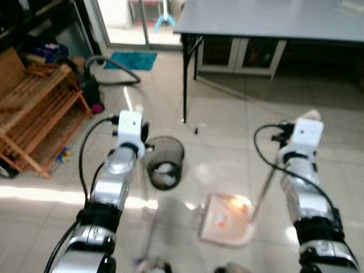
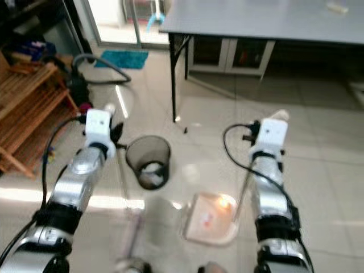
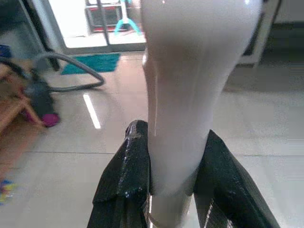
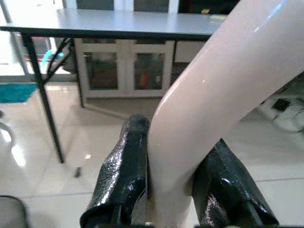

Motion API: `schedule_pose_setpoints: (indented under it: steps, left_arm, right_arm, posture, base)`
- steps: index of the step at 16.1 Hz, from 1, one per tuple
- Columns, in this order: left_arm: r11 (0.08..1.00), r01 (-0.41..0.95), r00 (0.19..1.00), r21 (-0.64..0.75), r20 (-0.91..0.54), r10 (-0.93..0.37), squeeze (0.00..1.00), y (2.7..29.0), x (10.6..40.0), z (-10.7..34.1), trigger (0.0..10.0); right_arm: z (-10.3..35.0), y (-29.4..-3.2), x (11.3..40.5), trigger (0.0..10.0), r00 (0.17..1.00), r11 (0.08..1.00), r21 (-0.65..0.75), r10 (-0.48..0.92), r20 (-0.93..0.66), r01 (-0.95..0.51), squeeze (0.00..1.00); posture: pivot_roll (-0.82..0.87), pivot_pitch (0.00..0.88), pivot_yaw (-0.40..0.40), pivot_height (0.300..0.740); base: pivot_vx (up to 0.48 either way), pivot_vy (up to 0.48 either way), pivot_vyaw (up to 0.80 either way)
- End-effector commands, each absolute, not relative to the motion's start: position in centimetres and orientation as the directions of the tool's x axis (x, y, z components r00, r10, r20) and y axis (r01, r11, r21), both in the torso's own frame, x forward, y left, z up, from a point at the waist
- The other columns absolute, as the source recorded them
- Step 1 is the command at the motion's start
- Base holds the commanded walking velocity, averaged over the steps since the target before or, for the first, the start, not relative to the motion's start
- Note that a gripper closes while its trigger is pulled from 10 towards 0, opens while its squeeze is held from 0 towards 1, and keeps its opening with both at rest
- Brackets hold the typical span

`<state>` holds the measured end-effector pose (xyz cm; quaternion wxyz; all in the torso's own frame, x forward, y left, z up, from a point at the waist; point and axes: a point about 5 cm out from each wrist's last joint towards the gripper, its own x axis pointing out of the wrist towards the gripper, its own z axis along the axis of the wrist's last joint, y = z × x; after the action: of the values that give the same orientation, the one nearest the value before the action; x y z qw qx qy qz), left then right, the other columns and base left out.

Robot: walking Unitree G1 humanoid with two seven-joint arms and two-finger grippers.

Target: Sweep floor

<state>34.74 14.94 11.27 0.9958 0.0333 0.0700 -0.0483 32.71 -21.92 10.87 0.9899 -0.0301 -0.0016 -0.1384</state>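
My left end effector (image 3: 173, 190) is clamped on a pale, glossy broom handle (image 3: 190, 85), one black finger (image 3: 126, 180) pressed to each side. The handle's long axis runs steeply down from my grip toward the floor (image 1: 227, 119) near my feet, where its lower end blurs out, so I cannot make out the head. Just beside that arm stands a dark mesh wastebasket (image 1: 165, 162), upright, with pale scraps at the bottom.

To the right, a pinkish-white dustpan (image 1: 226, 219) lies flat on the tiles between my two arms, a few small bits on it. Its thin metal pole (image 1: 263, 187) rises at a slant, up and to the right, to a curved pale grip (image 4: 223, 90). My right end effector (image 4: 173, 190) is closed around that grip, fingers tight on both sides.

Beyond stands a grey bench (image 1: 273, 20) on black legs.
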Motion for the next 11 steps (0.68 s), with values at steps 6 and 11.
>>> schedule_pose_setpoints:
  steps: [6,11]
  left_arm:
    - [0.993,0.072,0.991,0.097,-0.122,-0.060,0.00,16.13,34.60,11.76,10.0]
    - [0.993,0.073,0.993,0.091,-0.104,-0.063,0.00,16.03,34.89,12.30,10.0]
  right_arm:
    - [11.02,-20.80,32.53,10.0,0.969,0.968,-0.041,-0.246,0.018,0.246,0.00]
    - [10.77,-20.75,32.59,10.0,0.965,0.965,-0.001,-0.261,-0.007,0.261,0.00]
  posture:
    - [0.02,0.061,0.060,0.740]
    - [0.02,0.072,0.057,0.740]
  base:
    - [0.000,0.079,0.00]
    - [0.000,0.000,0.00]
